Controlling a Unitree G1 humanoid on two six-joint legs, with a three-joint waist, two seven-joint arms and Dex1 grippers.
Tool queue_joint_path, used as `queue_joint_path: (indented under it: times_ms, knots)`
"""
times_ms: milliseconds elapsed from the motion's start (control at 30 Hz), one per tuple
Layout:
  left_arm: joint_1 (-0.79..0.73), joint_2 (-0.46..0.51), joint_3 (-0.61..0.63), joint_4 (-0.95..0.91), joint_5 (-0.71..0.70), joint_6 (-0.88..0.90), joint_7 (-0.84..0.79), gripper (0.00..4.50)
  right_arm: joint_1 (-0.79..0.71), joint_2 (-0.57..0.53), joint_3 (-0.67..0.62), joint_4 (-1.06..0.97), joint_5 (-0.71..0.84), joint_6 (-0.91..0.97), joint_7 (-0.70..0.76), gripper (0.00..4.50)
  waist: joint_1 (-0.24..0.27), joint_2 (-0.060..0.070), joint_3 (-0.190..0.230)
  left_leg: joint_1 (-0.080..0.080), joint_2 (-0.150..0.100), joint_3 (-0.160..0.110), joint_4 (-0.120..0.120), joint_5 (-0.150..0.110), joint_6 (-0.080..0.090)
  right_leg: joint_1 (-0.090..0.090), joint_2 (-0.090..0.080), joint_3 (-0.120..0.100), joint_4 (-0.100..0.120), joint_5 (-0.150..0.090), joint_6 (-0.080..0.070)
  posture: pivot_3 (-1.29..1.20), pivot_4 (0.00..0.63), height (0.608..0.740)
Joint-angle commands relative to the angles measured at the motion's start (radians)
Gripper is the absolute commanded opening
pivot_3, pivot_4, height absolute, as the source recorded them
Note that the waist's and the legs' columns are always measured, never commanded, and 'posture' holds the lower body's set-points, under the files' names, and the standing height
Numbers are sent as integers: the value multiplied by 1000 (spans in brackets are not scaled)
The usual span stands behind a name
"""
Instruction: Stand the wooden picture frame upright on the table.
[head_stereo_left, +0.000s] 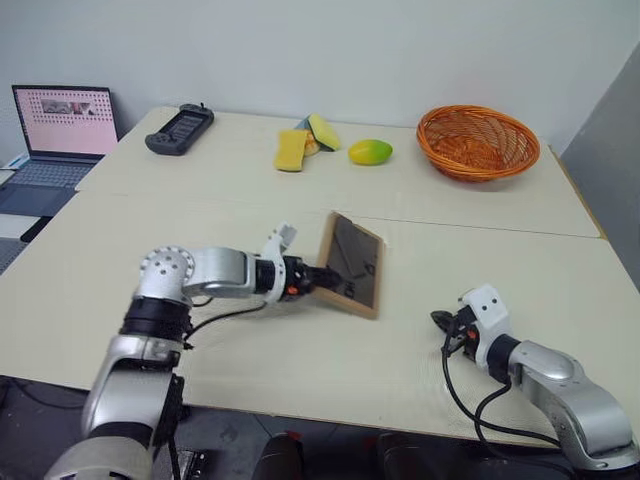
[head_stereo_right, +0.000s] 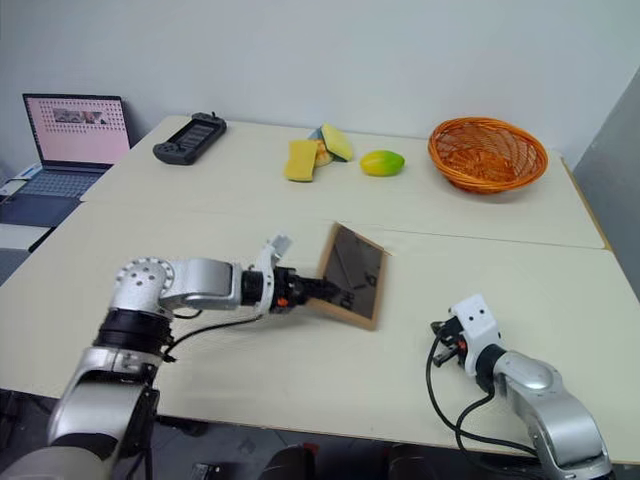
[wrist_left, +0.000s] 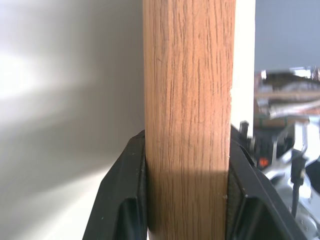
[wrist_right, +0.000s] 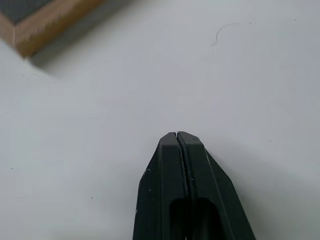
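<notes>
One table (head_stereo_left: 200, 330) bears the wooden picture frame (head_stereo_left: 352, 264) at its middle, tilted, its left edge clamped in the left gripper (head_stereo_left: 322, 277). Tip it gently until steady. The right gripper (wrist_right: 178, 136), clenched empty, rests near right.

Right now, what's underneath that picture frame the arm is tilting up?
Beneath the picture frame lies bare table; its lower edge seems to rest there. The left end effector clamps its side. The frame's back, with its folded stand, is in view.
</notes>
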Motion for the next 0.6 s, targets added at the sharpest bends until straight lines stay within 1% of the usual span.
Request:
queue_joint_path:
  times_ms: [33,133,233,267,367,467,533,600]
  knots:
    - [-97,3,34,-12,197,-96,-231,1304,-15,-12,-14,12,-11,-41,14,0,2,0,0,0,0,0,-1,0,0,0,0,0,-1,0,0,0,150,740]
    - [-128,-12,26,-41,335,-165,-371,1304,-23,-18,-10,31,-15,-56,22,0,2,0,0,0,0,0,-5,1,-1,0,0,0,-5,0,0,0,150,740]
    - [-149,-21,-2,-105,490,-296,-519,1304,-38,-25,-16,47,-7,-67,36,0,2,0,0,0,0,0,-8,1,-2,0,0,0,-7,0,-1,0,150,740]
    - [-152,-24,-8,-124,536,-336,-568,1304,-43,-26,-21,51,1,-71,43,0,3,0,1,0,0,0,-9,3,-5,-1,0,0,-7,0,-1,0,150,740]
    - [-153,-23,-36,-191,652,-433,-716,1304,-65,-20,-71,54,97,-57,112,0,3,0,1,0,1,0,-10,4,-6,-1,0,0,-7,0,-1,0,150,740]
    - [-138,-15,-74,-258,761,-519,-834,1304,-86,-41,-118,34,198,-30,196,0,3,1,2,0,1,1,-10,4,-6,0,0,0,-7,0,-1,0,150,740]
    - [-111,4,-110,-324,843,-592,-914,1304,-120,-65,-166,18,276,1,240,0,3,1,2,0,1,1,-10,3,-5,0,0,0,-8,0,-1,0,150,740]
    - [-92,13,-120,-360,884,-618,-961,1304,-178,-84,-225,18,357,30,259,0,3,1,3,0,1,1,-10,3,-5,1,-1,0,-8,0,-1,0,150,740]
